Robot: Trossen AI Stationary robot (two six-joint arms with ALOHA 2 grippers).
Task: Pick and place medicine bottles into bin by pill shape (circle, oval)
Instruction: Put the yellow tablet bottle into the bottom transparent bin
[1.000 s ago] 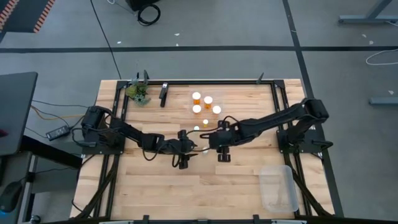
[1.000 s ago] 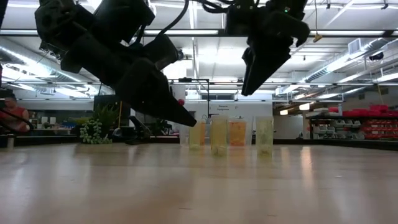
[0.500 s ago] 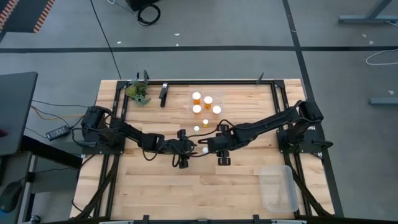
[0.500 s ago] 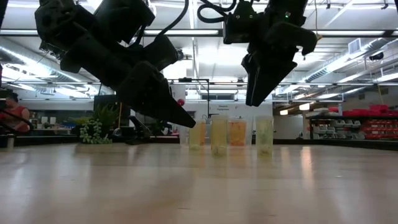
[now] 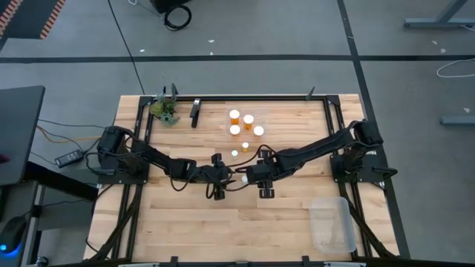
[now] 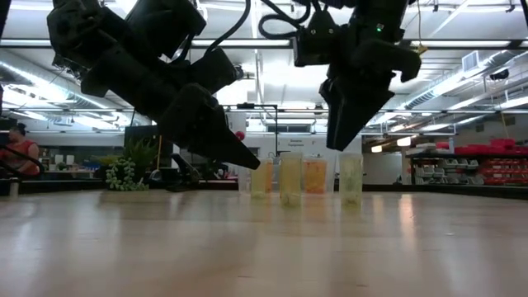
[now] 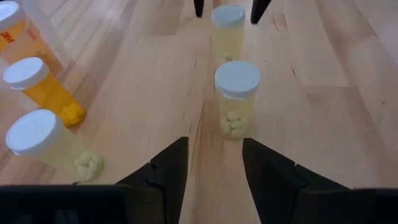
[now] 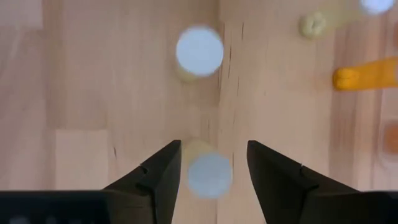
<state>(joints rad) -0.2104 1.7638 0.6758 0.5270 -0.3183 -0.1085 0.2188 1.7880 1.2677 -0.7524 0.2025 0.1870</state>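
Several small orange bottles with white caps stand upright on the wooden table (image 5: 185, 222). A cluster (image 5: 245, 124) stands at the far middle, and four more (image 5: 239, 150) stand nearer. My left gripper (image 5: 225, 176) is open and slants down toward one pale bottle (image 7: 237, 99) just ahead of its fingertips (image 7: 214, 146). My right gripper (image 5: 252, 176) is open and points down over a second pale bottle (image 8: 210, 174). That bottle's cap shows between the two fingers with gaps on both sides. The same bottle shows in the left wrist view (image 7: 228, 31).
A clear plastic bin (image 5: 332, 222) sits at the table's near right corner. A green leafy clump (image 5: 165, 111) and a dark object (image 5: 195, 111) lie at the far left. Three bottles (image 7: 37, 87) stand beside my left gripper's path. A person (image 6: 16, 153) sits in the room beyond.
My right gripper has gone down, coming over the pale bottle. It has stayed open. The bottles have not moved.
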